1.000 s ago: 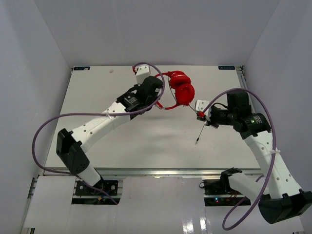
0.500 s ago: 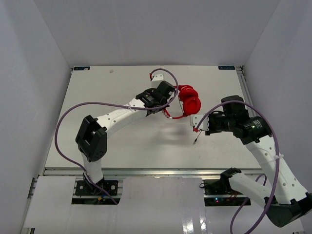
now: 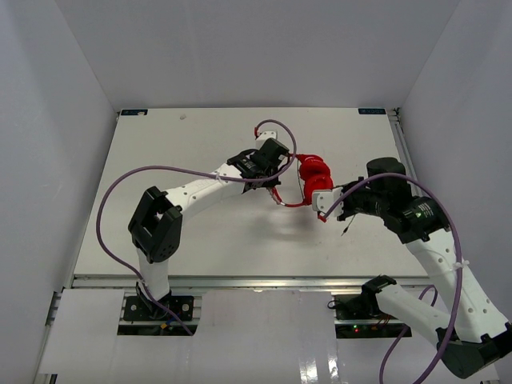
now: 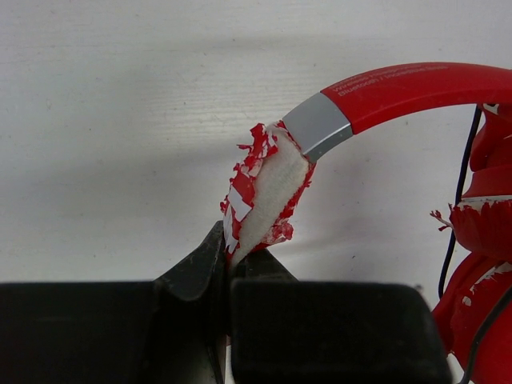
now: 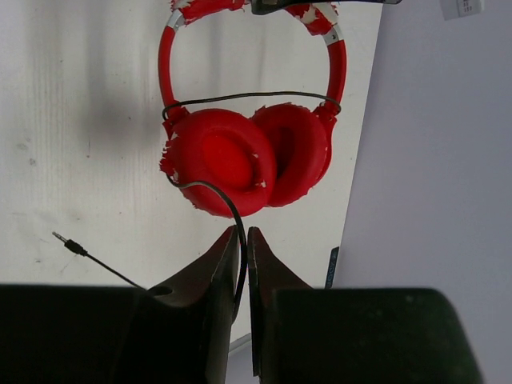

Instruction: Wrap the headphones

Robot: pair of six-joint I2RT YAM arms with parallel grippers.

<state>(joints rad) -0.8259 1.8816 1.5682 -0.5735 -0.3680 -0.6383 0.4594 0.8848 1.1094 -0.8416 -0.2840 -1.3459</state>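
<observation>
Cable-winding step, judged part done. Headphones [image 3: 312, 172] right of centre in top view, over bench [image 3: 200, 144]. Left jaws clamp headband [image 4: 400, 88] padding; right jaws pinch cable [image 5: 240, 94]. Next: another turn round headband, plug [image 5: 68, 242] trailing.

Red headphones [image 5: 228, 160] with flaking padding, cups together, black cable [image 5: 240, 95] crossing the headband.
</observation>
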